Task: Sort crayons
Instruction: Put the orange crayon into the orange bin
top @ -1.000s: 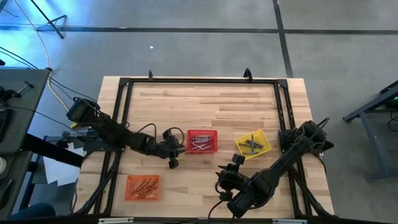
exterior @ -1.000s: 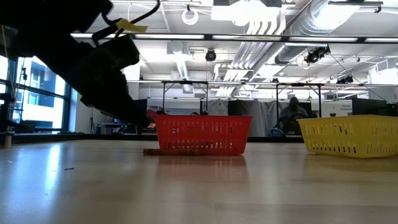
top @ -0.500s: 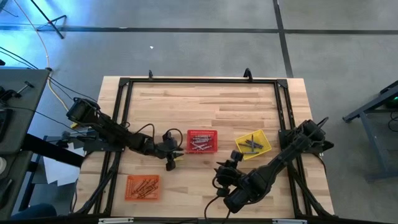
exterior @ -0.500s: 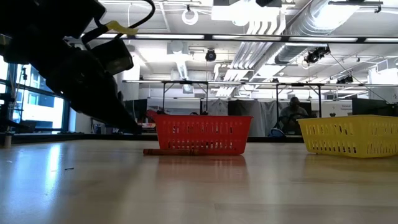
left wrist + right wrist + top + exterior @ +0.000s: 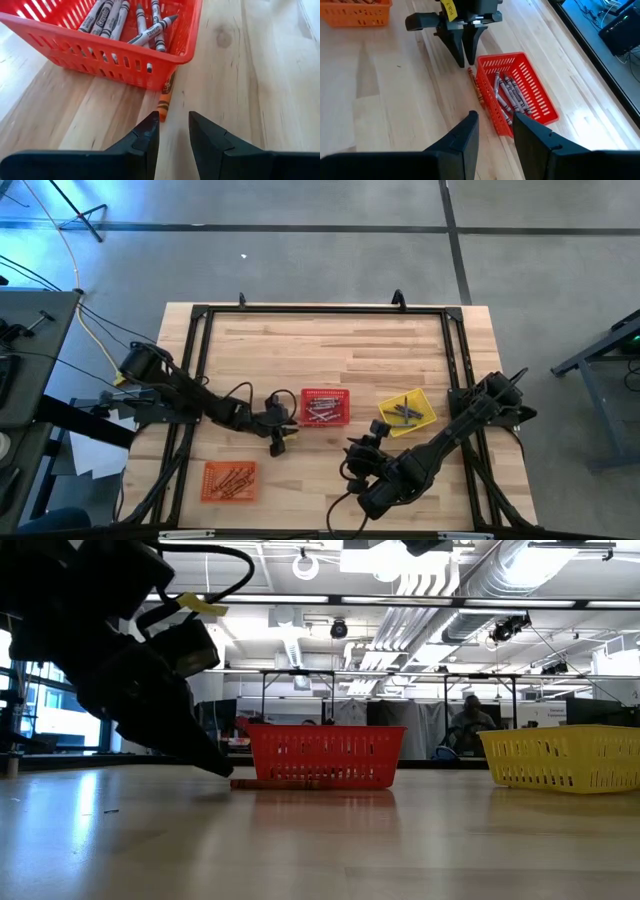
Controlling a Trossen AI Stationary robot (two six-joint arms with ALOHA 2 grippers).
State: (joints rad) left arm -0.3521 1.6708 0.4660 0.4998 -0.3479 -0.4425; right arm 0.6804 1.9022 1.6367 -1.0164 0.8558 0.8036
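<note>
- Lying flat on the light wooden table (image 5: 330,355), one loose orange crayon (image 5: 165,96) sat against the outer wall of the red plastic mesh basket (image 5: 325,408), on the basket's front side; the wall blocked that side of the crayon.
- Three baskets counted: the red one near table centre, a yellow mesh basket (image 5: 407,411) to its right, an orange mesh basket (image 5: 230,481) near the front left corner.
- Red basket held grey paper-wrapped crayons (image 5: 115,17), at least six visible; exact count unclear.
- Yellow basket held a few dark bluish crayons (image 5: 405,412); orange basket held several orange-red crayons (image 5: 232,479). Neither pile could be counted.
- Left gripper (image 5: 172,127) was low over the table, tips aimed at the loose crayon's near end, just short of it; fingers parted narrowly, nothing between them, touching nothing.
- Right gripper (image 5: 492,131) hung above the front of the table, well apart from the red basket, facing it and the left gripper; fingers apart, empty.
- Black metal frame (image 5: 320,310) bordered the tabletop.
</note>
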